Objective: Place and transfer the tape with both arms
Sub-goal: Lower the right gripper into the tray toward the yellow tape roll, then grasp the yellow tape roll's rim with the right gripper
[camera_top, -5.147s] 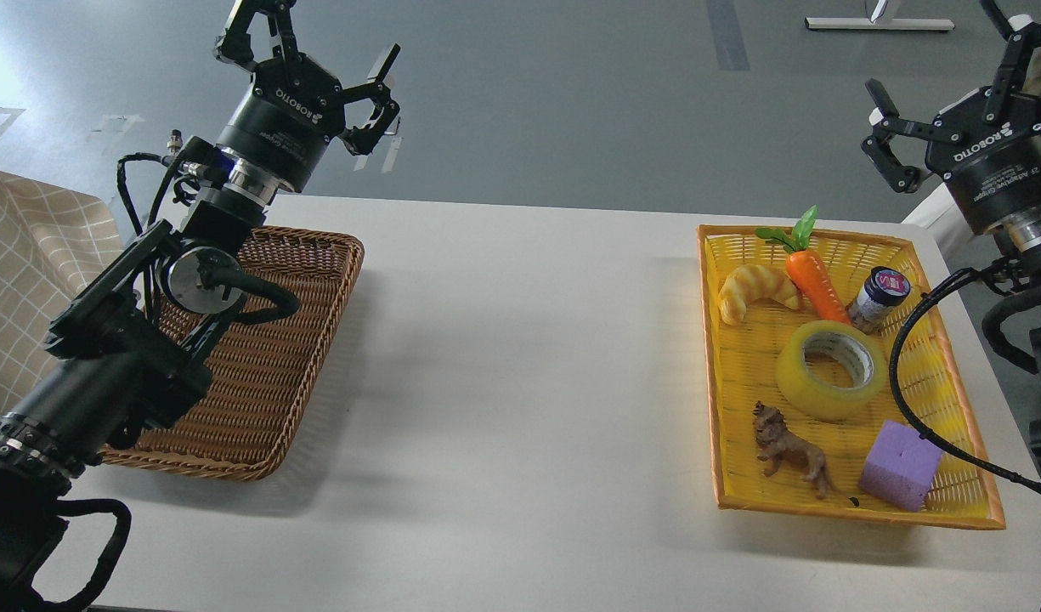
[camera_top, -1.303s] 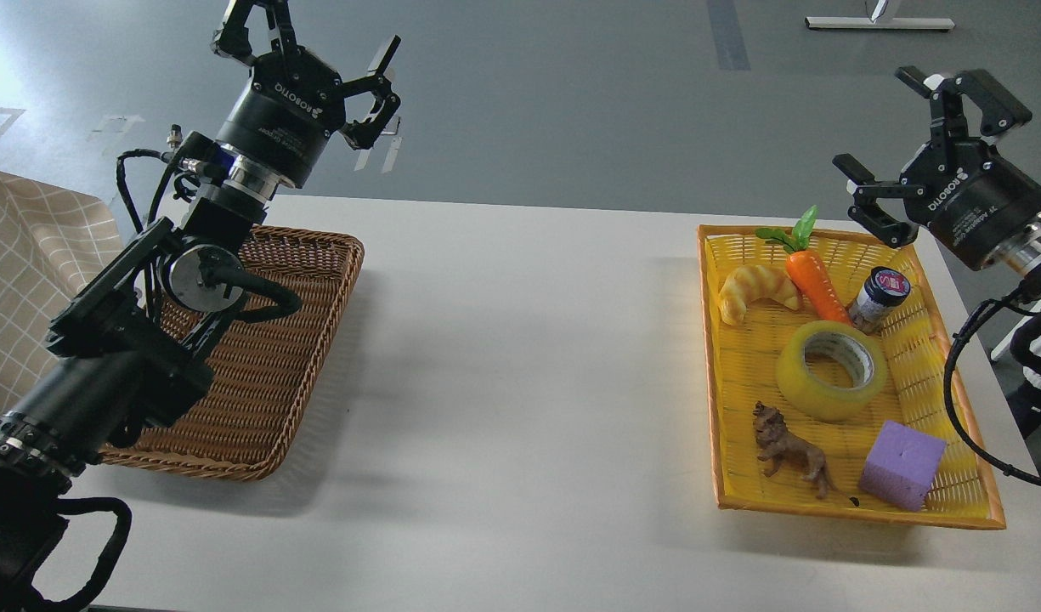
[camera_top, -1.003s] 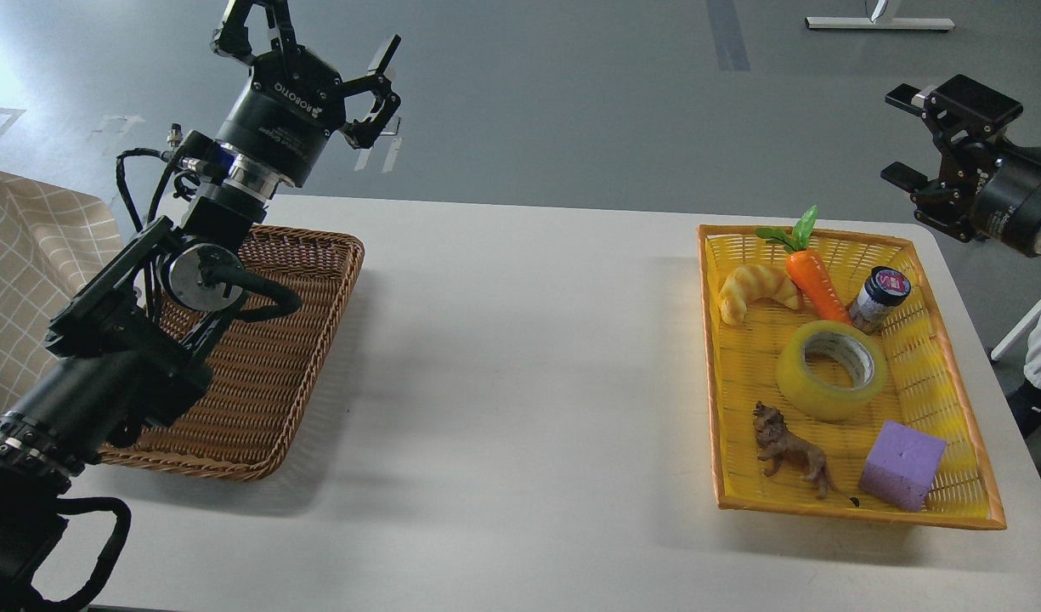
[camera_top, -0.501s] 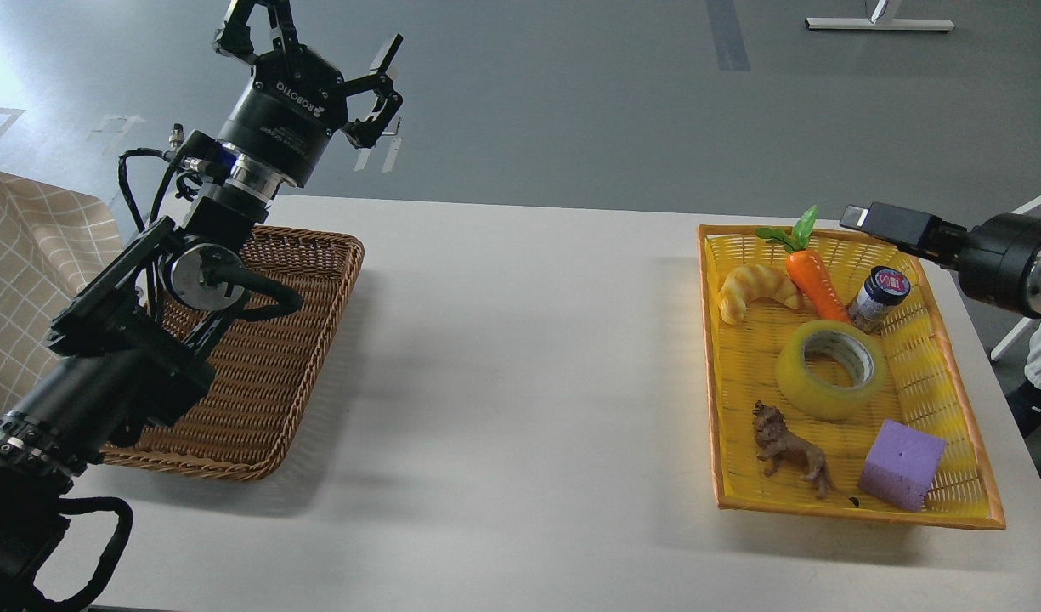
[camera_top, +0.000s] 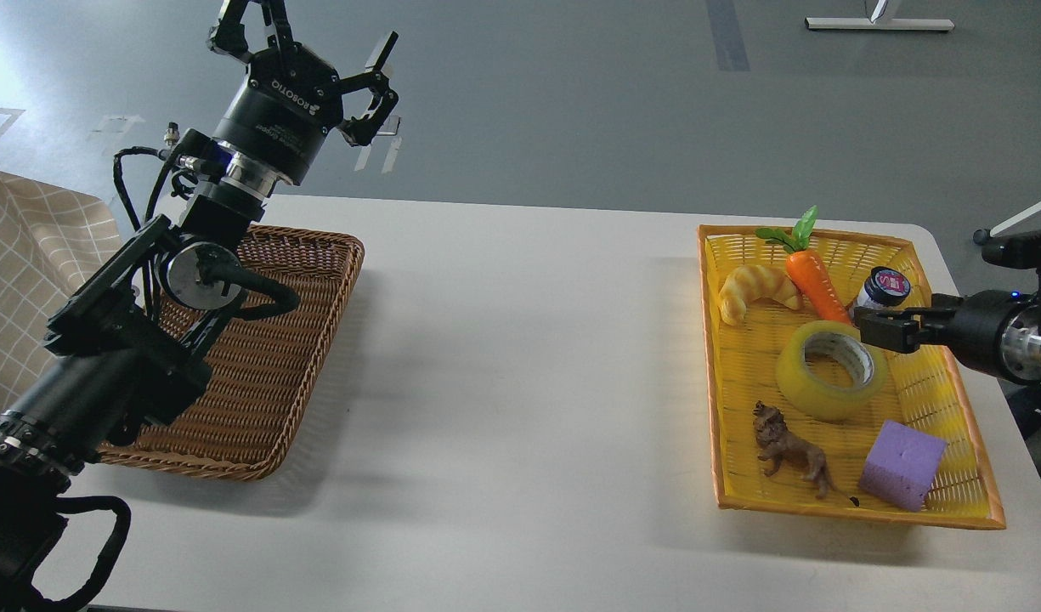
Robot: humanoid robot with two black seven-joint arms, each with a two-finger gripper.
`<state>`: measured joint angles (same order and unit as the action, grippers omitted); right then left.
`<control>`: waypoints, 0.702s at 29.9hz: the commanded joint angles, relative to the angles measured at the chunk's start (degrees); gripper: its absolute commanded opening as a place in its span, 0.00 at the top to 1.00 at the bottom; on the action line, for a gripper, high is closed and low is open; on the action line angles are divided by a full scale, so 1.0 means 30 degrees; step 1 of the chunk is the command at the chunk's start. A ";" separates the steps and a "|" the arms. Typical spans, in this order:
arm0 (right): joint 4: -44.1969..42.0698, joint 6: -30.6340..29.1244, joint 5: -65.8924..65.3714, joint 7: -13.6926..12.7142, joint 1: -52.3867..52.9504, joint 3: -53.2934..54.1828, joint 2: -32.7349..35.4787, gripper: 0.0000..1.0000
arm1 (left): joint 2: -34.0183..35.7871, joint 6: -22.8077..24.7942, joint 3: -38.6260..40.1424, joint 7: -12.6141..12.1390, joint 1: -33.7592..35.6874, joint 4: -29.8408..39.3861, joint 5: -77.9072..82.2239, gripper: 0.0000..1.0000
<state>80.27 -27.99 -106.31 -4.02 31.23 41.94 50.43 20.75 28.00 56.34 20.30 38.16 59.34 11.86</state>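
Grey floor behind white table (camera_top: 503, 357). Upper left: left gripper (camera_top: 316, 42) raised above wicker basket (camera_top: 308, 340), fingers spread, likely waiting for handoff. Right: yellow tray (camera_top: 928, 501) holds tape (camera_top: 828, 369), lying flat mid-tray. Right gripper (camera_top: 881, 327) level at tape's far rim, seen end-on; spread or pressed, cannot tell.

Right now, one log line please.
tape: in yellow tray, not gripped | right gripper: at its right edge | left gripper: open, raised

The tape (camera_top: 830, 369) is a wide translucent yellow roll with a grey-white core. It lies flat, hole upward, just left of and below the right hand (camera_top: 879, 328).
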 commanded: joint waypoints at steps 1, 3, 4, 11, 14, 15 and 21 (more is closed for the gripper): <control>-0.0301 -0.0003 -0.0919 -0.0006 -0.0507 -0.0006 -0.0490 0.04 | 0.0026 0.0000 -0.0001 0.0000 -0.0005 -0.0005 0.0002 0.02; -0.0476 -0.0003 -0.1008 -0.0006 -0.0681 -0.0035 -0.0753 0.04 | 0.0026 0.0000 -0.0001 0.0000 -0.0005 -0.0005 0.0002 0.02; -0.0594 -0.0003 -0.1008 -0.0006 -0.0712 -0.0007 -0.0784 0.04 | 0.0026 0.0000 -0.0001 0.0000 -0.0005 -0.0005 0.0002 0.02; -0.1474 -0.0003 -0.1418 -0.0270 -0.0829 -0.0006 -0.1458 0.06 | -0.0003 0.0000 -0.0001 0.0000 -0.0005 -0.0005 0.0002 0.02; -0.1736 -0.0003 -0.1418 -0.0270 -0.0829 -0.0007 -0.1720 0.07 | -0.0003 0.0000 0.0028 0.0000 -0.0005 0.0024 0.0002 0.02; -0.1738 -0.0003 -0.1418 -0.0270 -0.0829 -0.0006 -0.1721 0.07 | -0.0003 0.0000 0.0028 0.0000 -0.0005 0.0024 0.0002 0.02; -0.2441 -0.0003 -0.1506 -0.0299 -0.0829 -0.0006 -0.2483 0.10 | -0.0033 0.0000 0.0028 0.0000 -0.0034 0.0024 0.0002 0.02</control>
<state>73.48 -28.00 -110.71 -4.92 28.74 41.90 43.66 20.66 28.00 56.43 20.30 38.06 59.41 11.86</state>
